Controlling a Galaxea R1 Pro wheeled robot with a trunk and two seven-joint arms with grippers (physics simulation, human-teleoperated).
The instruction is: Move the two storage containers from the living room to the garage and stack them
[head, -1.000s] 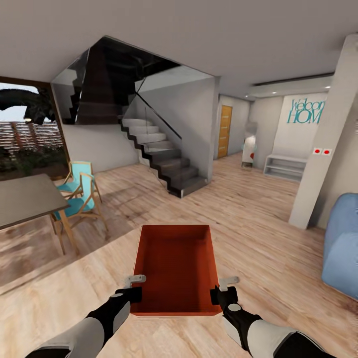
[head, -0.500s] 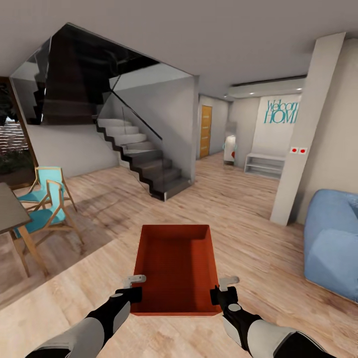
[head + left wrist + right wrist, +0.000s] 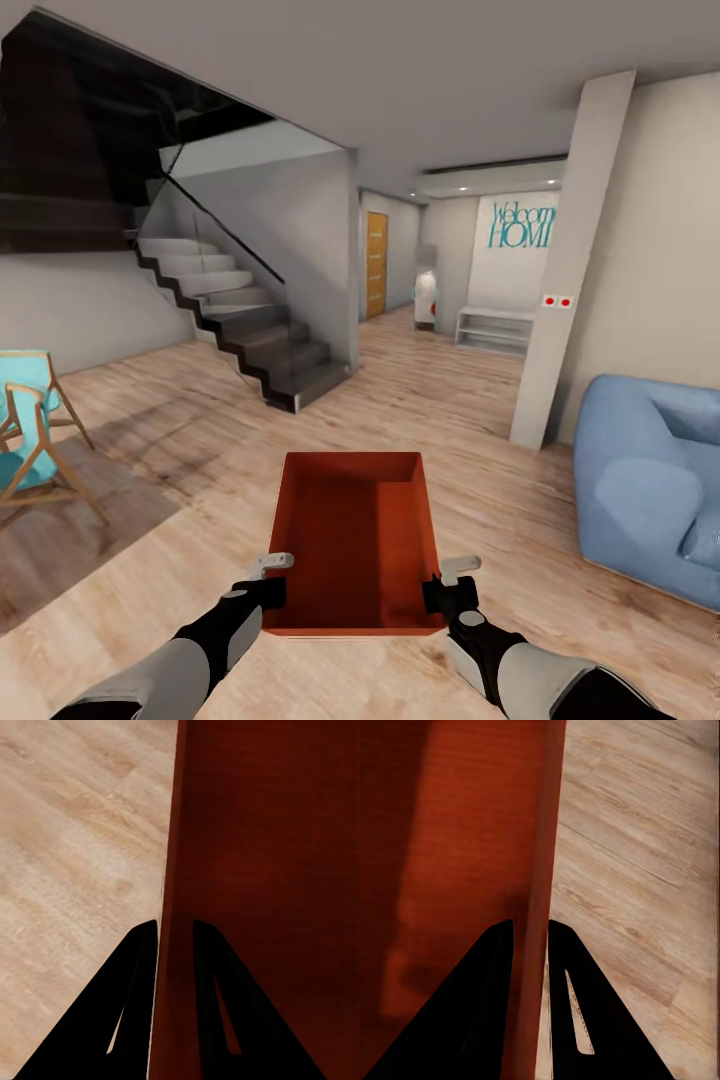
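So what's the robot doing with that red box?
The robot is carrying an orange-red bin out in front of itself with both arms. The left end effector pinches the bin's left wall, and the right end effector pinches its right wall, one finger inside and one outside. The bin looks empty. The robot is in a room with a light wood floor, with stairs ahead on the left and a blue sofa on the right.
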